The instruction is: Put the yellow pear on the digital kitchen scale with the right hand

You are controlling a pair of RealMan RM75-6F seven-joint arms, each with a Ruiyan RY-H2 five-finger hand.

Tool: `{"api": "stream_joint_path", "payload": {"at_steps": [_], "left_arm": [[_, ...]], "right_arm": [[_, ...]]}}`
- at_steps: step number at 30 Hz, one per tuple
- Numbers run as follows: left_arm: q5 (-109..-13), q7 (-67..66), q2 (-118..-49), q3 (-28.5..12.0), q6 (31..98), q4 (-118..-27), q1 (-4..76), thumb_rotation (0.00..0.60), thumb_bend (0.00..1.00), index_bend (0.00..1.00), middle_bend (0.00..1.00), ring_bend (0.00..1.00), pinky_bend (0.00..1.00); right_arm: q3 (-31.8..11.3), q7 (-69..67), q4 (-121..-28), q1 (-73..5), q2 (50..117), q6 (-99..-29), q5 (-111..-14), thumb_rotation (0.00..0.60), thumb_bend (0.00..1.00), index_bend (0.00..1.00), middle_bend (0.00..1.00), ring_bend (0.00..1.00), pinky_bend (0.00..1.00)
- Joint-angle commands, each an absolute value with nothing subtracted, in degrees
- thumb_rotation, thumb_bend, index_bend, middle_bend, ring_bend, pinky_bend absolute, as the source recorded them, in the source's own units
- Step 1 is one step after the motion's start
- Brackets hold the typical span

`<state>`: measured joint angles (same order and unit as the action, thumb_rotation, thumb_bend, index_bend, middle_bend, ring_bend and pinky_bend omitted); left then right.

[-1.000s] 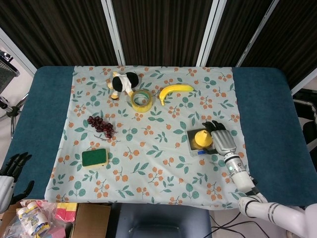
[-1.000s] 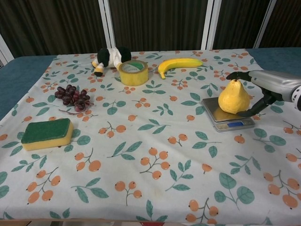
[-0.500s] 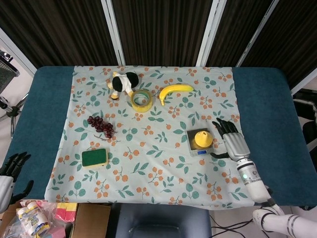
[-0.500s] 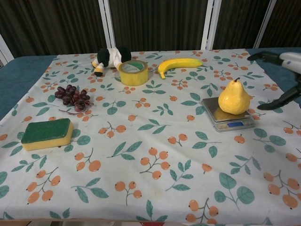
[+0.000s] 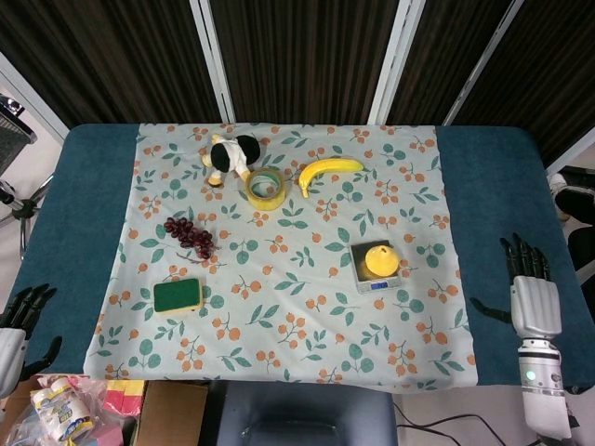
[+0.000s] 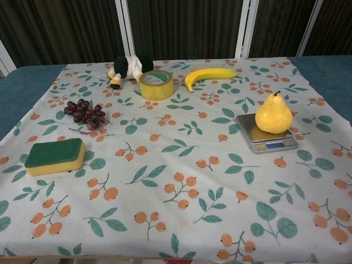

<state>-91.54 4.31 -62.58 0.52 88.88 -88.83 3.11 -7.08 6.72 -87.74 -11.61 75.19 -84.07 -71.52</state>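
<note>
The yellow pear (image 5: 377, 259) (image 6: 273, 114) stands upright on the small digital kitchen scale (image 5: 376, 269) (image 6: 266, 135), right of the cloth's middle. My right hand (image 5: 528, 290) is open over the blue table surface near the right front edge, well clear of the scale, fingers spread and holding nothing. My left hand (image 5: 20, 316) hangs open off the table's left front corner. The chest view shows neither hand.
On the floral cloth (image 5: 288, 316) lie a banana (image 5: 327, 170), a tape roll (image 5: 266, 189), a black-and-white plush toy (image 5: 231, 155), dark grapes (image 5: 189, 235) and a green-and-yellow sponge (image 5: 178, 295). A cardboard box (image 5: 167, 413) and bagged items sit below the front left edge.
My right hand let go of the pear and drew back right and toward the table's front edge, leaving the chest view. The pear stays upright on the scale.
</note>
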Motion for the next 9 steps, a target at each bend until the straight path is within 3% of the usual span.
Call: {"api": "stream_joint_path", "payload": {"at_steps": [1, 9], "left_arm": [[-91.2, 3.9, -62.7, 0.4, 88.7, -89.0, 3.2, 0.6, 0.38, 0.13, 0.1, 0.08, 0.34], [-91.0, 4.0, -62.7, 0.2, 88.5, -88.9, 3.2, 0.6, 0.38, 0.13, 0.1, 0.08, 0.34]], "right_arm": [[-7.4, 7.4, -88.2, -11.4, 74.7, -83.2, -71.4, 0.6, 0.21, 0.01, 0.04, 0.0, 0.08], [-6.9, 8.4, -87.8, -11.3, 75.4, -82.6, -73.3, 0.6, 0.21, 0.01, 0.04, 0.0, 0.08]]}}
